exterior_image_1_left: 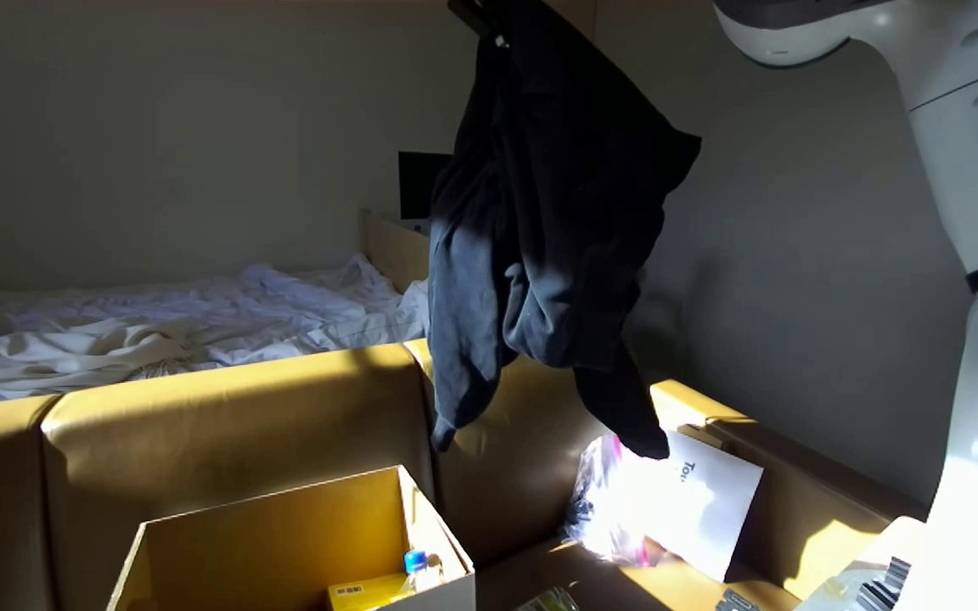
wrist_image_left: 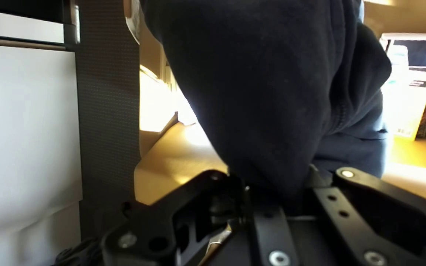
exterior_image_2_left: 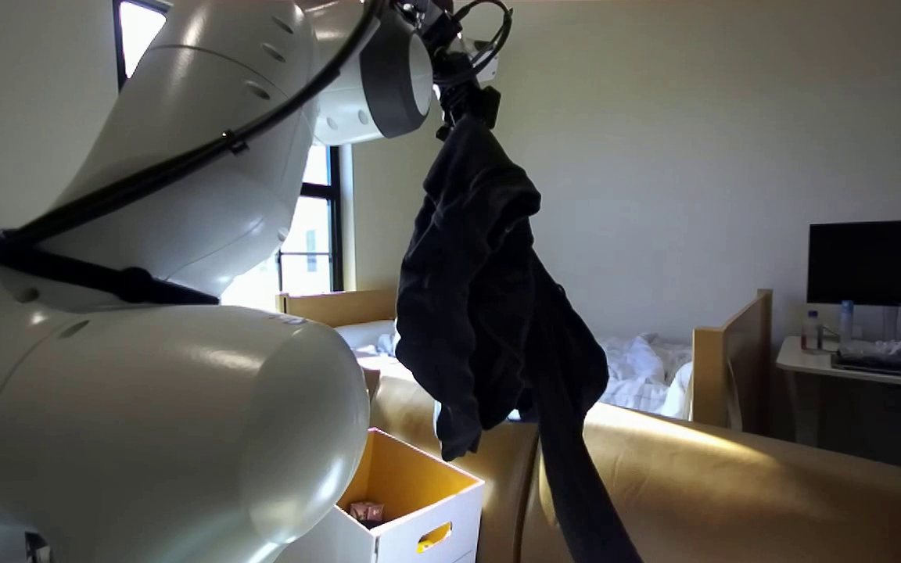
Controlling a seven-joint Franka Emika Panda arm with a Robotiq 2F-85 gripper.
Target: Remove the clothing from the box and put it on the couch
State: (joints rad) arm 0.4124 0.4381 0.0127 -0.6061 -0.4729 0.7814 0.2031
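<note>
While the mustard-yellow couch [exterior_image_1_left: 226,433] raised its blocky back just behind the box [exterior_image_1_left: 285,543], the bed [exterior_image_2_left: 744,363] with rumpled white bedding [exterior_image_1_left: 226,322] stood farther behind that box. The white arm [exterior_image_2_left: 184,391] loomed in front of the box in an exterior view and hid part of it. A pale desk [exterior_image_2_left: 806,361] stood well apart from the box, farther back. Dark navy clothing [exterior_image_1_left: 557,212] hung in loose folds, mostly higher than the box, off to one side and wholly outside it; one long end [exterior_image_2_left: 579,500] ran out of sight at the bottom of an exterior view, and whether that end touched the couch could not be told. The box was white outside and yellowish within, with a hand slot in one wall. A black monitor [exterior_image_2_left: 881,266] rose well behind the box. Beside the box, toward the couch's armrest, a white sheet [exterior_image_1_left: 710,509] with printed letters tilted beside a clear plastic bag [exterior_image_1_left: 604,509]. Above the box's level, the gripper [wrist_image_left: 276,184] held the clothing bunched between its fingers. Inside the box lay a yellow carton [exterior_image_1_left: 366,593], a blue-capped bottle [exterior_image_1_left: 424,578] just beside it.
</note>
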